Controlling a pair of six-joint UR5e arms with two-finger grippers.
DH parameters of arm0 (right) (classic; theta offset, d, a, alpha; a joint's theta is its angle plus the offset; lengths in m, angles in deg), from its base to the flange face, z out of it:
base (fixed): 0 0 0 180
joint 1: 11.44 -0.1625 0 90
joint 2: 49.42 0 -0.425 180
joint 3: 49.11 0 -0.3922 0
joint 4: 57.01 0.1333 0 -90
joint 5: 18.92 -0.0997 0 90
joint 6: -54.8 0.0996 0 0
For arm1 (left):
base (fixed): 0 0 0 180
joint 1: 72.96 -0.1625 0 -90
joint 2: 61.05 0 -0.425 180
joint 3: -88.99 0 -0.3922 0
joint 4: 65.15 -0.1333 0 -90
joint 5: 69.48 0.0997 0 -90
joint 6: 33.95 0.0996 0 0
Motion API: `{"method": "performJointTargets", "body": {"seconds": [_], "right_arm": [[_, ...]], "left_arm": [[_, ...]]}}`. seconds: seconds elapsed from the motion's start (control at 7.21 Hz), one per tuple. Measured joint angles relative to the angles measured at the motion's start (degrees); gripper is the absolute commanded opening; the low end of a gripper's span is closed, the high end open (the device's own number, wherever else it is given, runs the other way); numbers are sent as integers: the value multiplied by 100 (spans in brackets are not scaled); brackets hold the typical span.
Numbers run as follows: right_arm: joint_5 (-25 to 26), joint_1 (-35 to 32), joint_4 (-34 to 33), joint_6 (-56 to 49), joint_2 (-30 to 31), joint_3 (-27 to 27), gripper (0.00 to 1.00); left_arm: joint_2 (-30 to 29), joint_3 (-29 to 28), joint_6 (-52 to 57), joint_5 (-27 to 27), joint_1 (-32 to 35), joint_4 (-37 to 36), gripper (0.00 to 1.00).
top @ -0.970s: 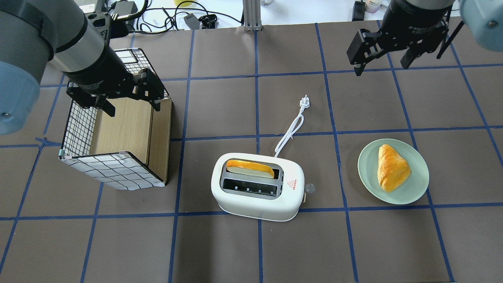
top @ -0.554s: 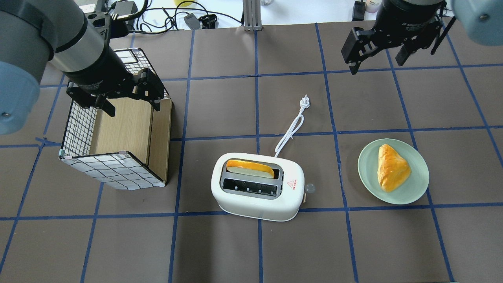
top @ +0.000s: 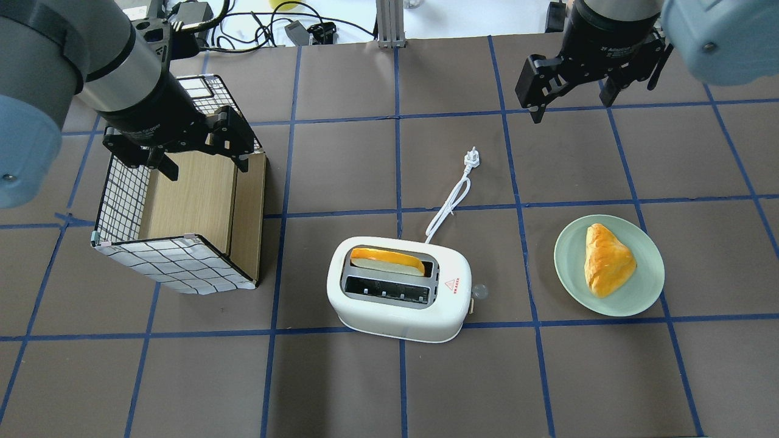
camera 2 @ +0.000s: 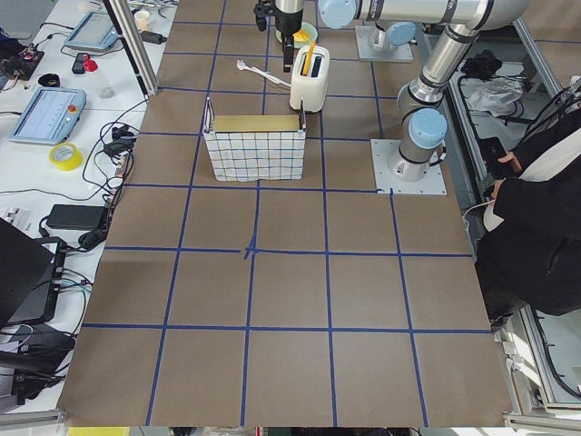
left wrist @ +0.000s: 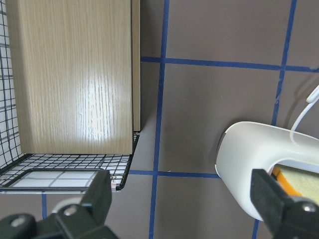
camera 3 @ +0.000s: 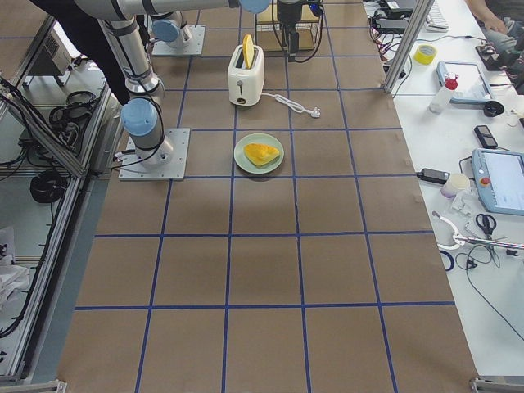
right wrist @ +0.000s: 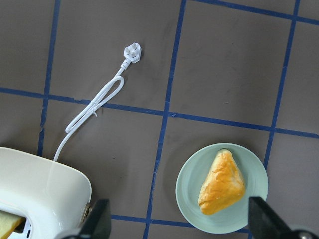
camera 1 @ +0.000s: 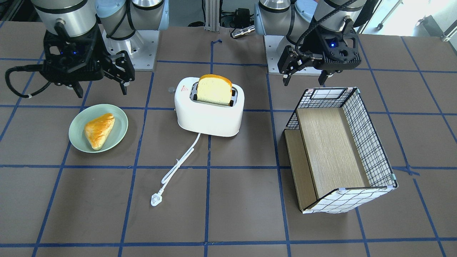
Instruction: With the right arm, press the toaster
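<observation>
The white two-slot toaster [top: 398, 304] stands mid-table with a slice of bread [top: 387, 260] upright in its far slot; it also shows in the front view [camera 1: 209, 114] and at the lower left of the right wrist view [right wrist: 40, 189]. Its white cord and plug [top: 472, 159] lie beyond it. My right gripper [top: 572, 106] is open and empty, hovering high near the table's far edge, well beyond and to the right of the toaster; it also shows in the front view [camera 1: 101, 91]. My left gripper [top: 207, 170] is open and empty above the basket.
A wire basket with a wooden insert [top: 176, 261] lies on its side left of the toaster. A pale green plate [top: 569, 267] with a golden pastry [top: 605, 258] sits to the toaster's right. Cables and gear lie beyond the far edge.
My right gripper has moved left and a little toward the near edge, still open. The left arm, toaster and plate have not moved.
</observation>
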Motion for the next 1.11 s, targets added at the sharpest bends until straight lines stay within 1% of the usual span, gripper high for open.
{"method": "performJointTargets", "body": {"seconds": [0.28, 0.42, 0.55, 0.69, 1.11], "right_arm": [[-83, 412, 1, 213, 28, 15, 96], [-70, 470, 5, 428, 33, 19, 96], [-46, 489, 12, 517, 33, 21, 100], [-37, 494, 11, 548, 33, 22, 100], [-94, 497, 6, 333, 35, 23, 100]], "left_arm": [[0, 0, 0, 0, 0, -2, 100], [0, 0, 0, 0, 0, -4, 100], [0, 0, 0, 0, 0, -2, 100], [0, 0, 0, 0, 0, -1, 100], [0, 0, 0, 0, 0, 0, 100]]}}
